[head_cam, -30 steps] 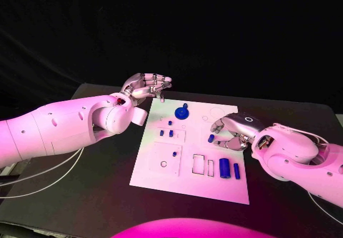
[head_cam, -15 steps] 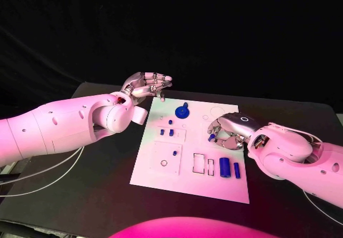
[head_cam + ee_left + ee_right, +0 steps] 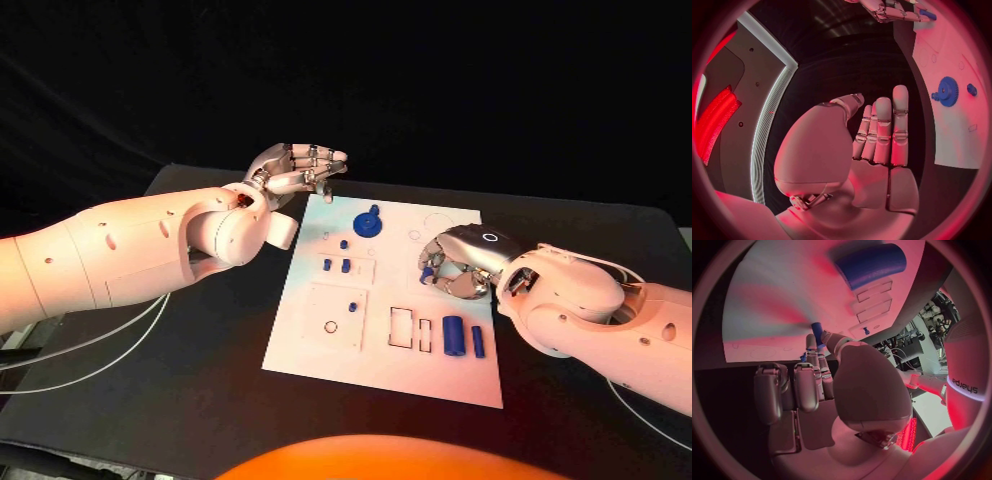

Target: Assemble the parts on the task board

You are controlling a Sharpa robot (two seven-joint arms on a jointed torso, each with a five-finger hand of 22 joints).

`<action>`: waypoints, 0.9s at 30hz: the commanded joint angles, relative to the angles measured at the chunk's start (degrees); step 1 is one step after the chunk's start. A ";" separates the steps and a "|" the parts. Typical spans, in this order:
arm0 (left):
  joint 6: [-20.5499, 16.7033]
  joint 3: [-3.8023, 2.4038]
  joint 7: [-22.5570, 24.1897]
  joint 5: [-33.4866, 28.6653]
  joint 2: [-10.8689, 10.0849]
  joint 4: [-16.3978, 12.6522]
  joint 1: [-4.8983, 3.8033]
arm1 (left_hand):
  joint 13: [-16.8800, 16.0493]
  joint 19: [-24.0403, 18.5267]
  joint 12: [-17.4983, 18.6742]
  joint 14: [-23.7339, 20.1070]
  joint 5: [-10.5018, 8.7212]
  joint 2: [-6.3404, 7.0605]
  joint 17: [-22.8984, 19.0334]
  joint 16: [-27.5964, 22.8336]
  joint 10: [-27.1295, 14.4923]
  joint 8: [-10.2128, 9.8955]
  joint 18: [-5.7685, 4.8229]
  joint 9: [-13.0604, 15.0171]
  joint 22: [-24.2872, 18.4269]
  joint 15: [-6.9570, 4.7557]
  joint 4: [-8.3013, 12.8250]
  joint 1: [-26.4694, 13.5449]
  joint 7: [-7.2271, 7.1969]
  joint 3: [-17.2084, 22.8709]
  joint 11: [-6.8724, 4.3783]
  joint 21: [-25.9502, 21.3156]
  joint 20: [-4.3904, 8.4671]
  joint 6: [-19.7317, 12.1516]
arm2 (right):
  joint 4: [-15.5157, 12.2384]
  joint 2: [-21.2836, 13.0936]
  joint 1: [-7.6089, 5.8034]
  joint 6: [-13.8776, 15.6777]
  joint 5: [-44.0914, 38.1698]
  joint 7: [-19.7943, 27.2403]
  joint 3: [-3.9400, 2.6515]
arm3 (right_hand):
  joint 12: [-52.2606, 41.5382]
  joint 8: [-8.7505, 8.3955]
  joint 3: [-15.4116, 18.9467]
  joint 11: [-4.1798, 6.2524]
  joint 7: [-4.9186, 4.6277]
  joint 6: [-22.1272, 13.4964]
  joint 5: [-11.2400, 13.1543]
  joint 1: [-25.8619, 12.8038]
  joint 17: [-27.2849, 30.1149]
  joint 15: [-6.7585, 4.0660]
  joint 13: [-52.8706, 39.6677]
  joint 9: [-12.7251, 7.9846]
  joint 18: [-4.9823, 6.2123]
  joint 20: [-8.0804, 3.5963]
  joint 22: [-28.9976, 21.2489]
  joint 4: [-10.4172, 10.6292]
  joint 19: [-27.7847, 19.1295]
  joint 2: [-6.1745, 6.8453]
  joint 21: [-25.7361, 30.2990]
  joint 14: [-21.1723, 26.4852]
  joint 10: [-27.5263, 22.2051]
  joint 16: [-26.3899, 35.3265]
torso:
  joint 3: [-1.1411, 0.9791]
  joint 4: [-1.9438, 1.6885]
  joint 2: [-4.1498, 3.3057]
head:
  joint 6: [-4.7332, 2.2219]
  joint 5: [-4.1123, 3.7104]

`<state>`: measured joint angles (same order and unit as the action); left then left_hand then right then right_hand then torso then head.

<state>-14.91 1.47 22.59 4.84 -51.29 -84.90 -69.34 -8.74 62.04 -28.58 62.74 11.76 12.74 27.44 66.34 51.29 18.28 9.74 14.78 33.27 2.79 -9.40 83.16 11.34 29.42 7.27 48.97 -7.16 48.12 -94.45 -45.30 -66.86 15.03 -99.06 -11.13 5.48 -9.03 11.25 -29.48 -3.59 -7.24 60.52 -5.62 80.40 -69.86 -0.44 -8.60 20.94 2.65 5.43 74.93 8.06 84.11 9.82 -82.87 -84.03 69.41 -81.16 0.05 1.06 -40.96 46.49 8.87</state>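
A small blue peg (image 3: 427,276), right of centre in the head view, looks light, stiff and slick; it appears pinched near its top by the right hand (image 3: 459,265) over the task board (image 3: 325,345). Nearby lie a blue gear (image 3: 369,225) and a blue cylinder (image 3: 453,338). The left hand (image 3: 296,172), upper left, hangs curled and empty.

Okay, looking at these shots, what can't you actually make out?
- Head view: the right hand covers most of the small blue part it pinches, so its shape is hidden.
- Head view: the empty slots on the board are too small to tell depth.
- Right wrist view: the big blue cylinder is blurred.
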 commanded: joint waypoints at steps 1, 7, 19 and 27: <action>0.85 -0.03 0.16 -0.27 0.08 -0.10 -0.03 | -0.05 -0.06 -0.14 -0.41 0.19 0.01 -0.05 -0.13 -0.34 -0.22 0.84 -0.08 -0.08 -0.11 -0.07 0.00 -0.06 0.34 0.15 -0.24 -0.25 -0.38 | 0.70 0.49 0.50 -2.54 -1.41 -0.64 0.39 | 0.50 0.27 -0.49 -0.06 -0.10 0.26 0.36 -0.11 -0.02 -0.37 0.06 0.07 -1.13 -0.37 12.42 -0.03 3.30 0.55 -0.06 -2.20 0.28 -0.27 | -0.01 -0.06 -0.03 | 0.09 -0.04; 0.78 -0.03 0.09 -0.27 0.03 -0.08 -0.03 | -0.05 -0.06 -0.14 -0.41 0.19 0.01 -0.05 -0.13 -0.34 -0.22 0.84 -0.08 -0.08 -0.11 -0.07 0.00 -0.06 0.34 0.15 -0.24 -0.25 -0.38 | 1.46 1.28 0.94 -2.89 -1.74 -0.81 0.57 | 0.87 0.24 -0.68 -0.19 -0.20 0.12 0.42 -0.49 0.04 -0.28 0.13 0.11 -1.12 -0.32 12.41 -0.06 3.27 0.87 0.00 -2.18 -0.01 -0.25 | 0.01 -0.05 0.01 | 0.26 0.05; 0.52 -0.03 0.05 -0.27 0.01 -0.07 -0.03 | -0.08 -0.07 -0.25 -0.44 0.20 -0.06 -0.09 -0.10 -0.46 -0.19 0.85 -0.09 -0.09 -0.10 -0.02 -0.03 -0.04 0.44 0.17 -0.25 -0.27 -0.44 | 1.69 1.41 1.16 -1.94 -2.03 -1.00 0.73 | 1.09 0.53 -1.39 -0.16 -0.15 0.44 0.38 -0.74 0.05 -0.25 0.09 0.34 -1.13 -0.26 12.45 -0.26 3.27 0.73 -0.01 -2.17 0.30 -0.26 | 0.01 0.01 0.05 | 0.37 0.10; 0.42 -0.03 0.07 -0.28 0.01 0.00 -0.03 | -0.11 -0.06 -0.38 -0.46 0.22 -0.22 -0.13 -0.08 -0.55 -0.16 0.85 -0.08 -0.09 -0.10 0.07 0.04 -0.04 0.60 0.17 -0.26 -0.27 -0.46 | -0.68 -0.02 1.16 6.17 -2.14 0.01 0.54 | 0.84 1.63 -2.79 0.38 0.28 1.67 0.34 -0.53 -0.03 -0.67 -0.33 1.12 -1.50 -0.53 13.16 -1.32 3.95 -0.02 -1.81 -2.21 2.14 -0.34 | -0.05 -0.05 0.04 | 0.36 0.14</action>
<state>-14.95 1.47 22.37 4.83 -51.36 -84.84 -69.34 -8.78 62.04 -28.58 62.75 11.76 12.74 27.40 66.34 51.09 18.28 9.73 14.78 33.26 2.79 -9.41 83.16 11.33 29.74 7.48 48.97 -7.16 48.12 -94.46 -45.29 -65.82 17.48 -100.49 -11.75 6.02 -8.04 12.64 -31.94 -3.56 -6.85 61.74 -5.06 79.71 -69.85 -0.85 -8.95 21.95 1.67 5.23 74.91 6.70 83.91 10.51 -84.44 -84.03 71.04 -81.16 0.03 1.03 -40.94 46.87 8.96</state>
